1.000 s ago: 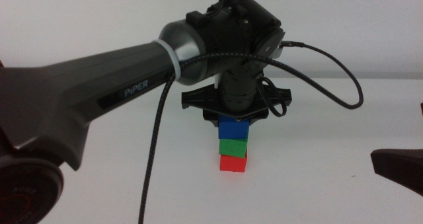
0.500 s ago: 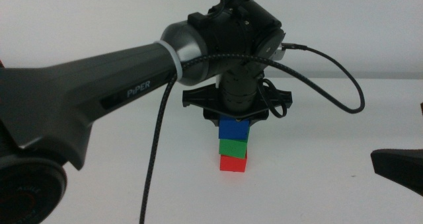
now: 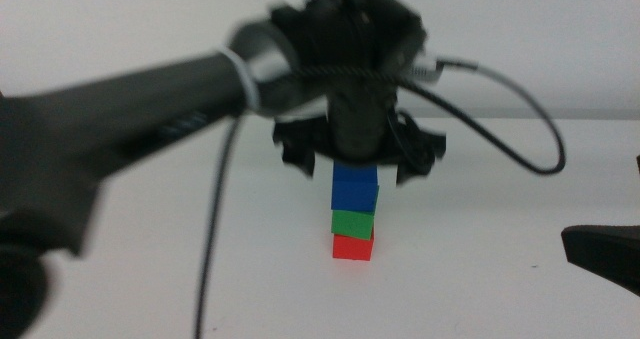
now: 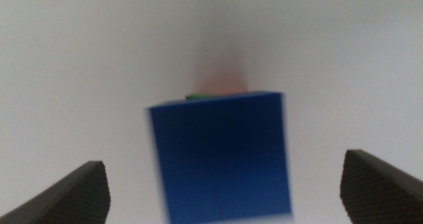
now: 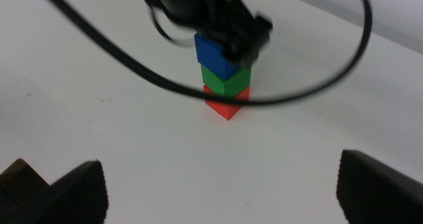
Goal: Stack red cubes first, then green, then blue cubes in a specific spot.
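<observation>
Blue cube (image 3: 355,188) now sits free atop green (image 3: 353,223) and red (image 3: 352,247) at desk centre, your left hand (image 3: 357,164) lifted with jaws spread wide, right hand (image 3: 603,256) idle at 4 o'clock, jaws apart: stack looks complete.

three small matte cubes stand in one upright stack on the white bench: the red cube (image 3: 352,247) at the bottom, the green cube (image 3: 353,223) on it, the blue cube (image 3: 355,188) on top, edges slightly offset.
</observation>
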Robot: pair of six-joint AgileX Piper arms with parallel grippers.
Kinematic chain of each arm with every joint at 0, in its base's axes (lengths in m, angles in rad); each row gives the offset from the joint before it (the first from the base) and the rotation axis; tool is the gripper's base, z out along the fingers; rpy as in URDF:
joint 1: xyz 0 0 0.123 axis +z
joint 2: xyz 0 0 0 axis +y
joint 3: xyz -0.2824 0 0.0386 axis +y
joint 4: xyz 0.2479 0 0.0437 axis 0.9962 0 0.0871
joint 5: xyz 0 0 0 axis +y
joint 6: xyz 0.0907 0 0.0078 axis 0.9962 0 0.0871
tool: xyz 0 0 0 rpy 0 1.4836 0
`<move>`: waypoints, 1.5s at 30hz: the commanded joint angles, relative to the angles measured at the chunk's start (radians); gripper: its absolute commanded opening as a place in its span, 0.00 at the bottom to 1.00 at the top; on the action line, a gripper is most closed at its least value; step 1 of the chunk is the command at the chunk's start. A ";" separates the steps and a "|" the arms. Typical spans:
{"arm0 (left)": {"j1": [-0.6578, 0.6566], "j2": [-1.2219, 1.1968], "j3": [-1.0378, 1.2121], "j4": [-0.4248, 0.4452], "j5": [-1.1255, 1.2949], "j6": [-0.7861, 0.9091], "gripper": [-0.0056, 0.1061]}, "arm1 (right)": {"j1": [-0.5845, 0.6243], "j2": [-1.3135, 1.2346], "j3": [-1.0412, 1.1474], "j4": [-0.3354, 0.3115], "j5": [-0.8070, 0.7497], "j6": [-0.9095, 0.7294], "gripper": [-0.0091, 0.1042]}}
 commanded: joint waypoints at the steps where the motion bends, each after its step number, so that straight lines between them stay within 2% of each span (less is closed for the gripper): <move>1: -0.007 -0.115 0.000 0.031 0.095 0.083 0.89 | -0.005 -0.002 0.001 -0.005 -0.011 -0.006 0.90; 4: -0.005 -0.252 0.019 0.031 0.097 0.261 0.89 | -0.005 -0.002 0.001 -0.005 -0.011 -0.006 0.90; 6: -0.003 -0.343 0.061 0.042 0.098 0.309 0.89 | -0.005 -0.002 0.001 -0.005 -0.011 -0.006 0.90; 11: 0.027 -0.614 0.295 0.116 0.099 0.314 0.89 | -0.005 -0.002 0.001 -0.005 -0.011 -0.006 0.89; 17: 0.096 -0.909 0.600 0.157 0.071 0.326 0.89 | -0.005 -0.002 0.001 -0.005 -0.011 -0.006 0.89; 20: 0.216 -1.060 0.765 0.094 -0.092 0.388 0.89 | -0.005 -0.002 0.001 -0.005 -0.011 -0.006 0.89; 25: 0.484 -1.301 1.015 -0.077 -0.467 0.663 0.89 | -0.005 -0.002 0.001 0.005 -0.011 -0.006 0.89; 28: 0.623 -1.414 1.118 -0.138 -0.593 0.712 0.89 | -0.005 -0.002 0.001 0.005 -0.011 -0.006 0.89; 32: 0.759 -1.545 1.192 -0.213 -0.607 0.719 0.89 | -0.005 -0.002 0.001 0.005 -0.011 -0.006 0.89; 37: 0.823 -1.651 1.201 -0.203 -0.591 0.719 0.89 | -0.005 -0.002 0.001 0.005 -0.011 -0.006 0.89; 41: 0.830 -1.720 1.201 -0.157 -0.591 0.719 0.89 | -0.005 -0.002 0.001 0.005 -0.011 -0.006 0.89; 45: 0.830 -1.762 1.201 -0.157 -0.593 0.719 0.89 | -0.005 -0.002 0.001 0.005 -0.011 -0.006 0.89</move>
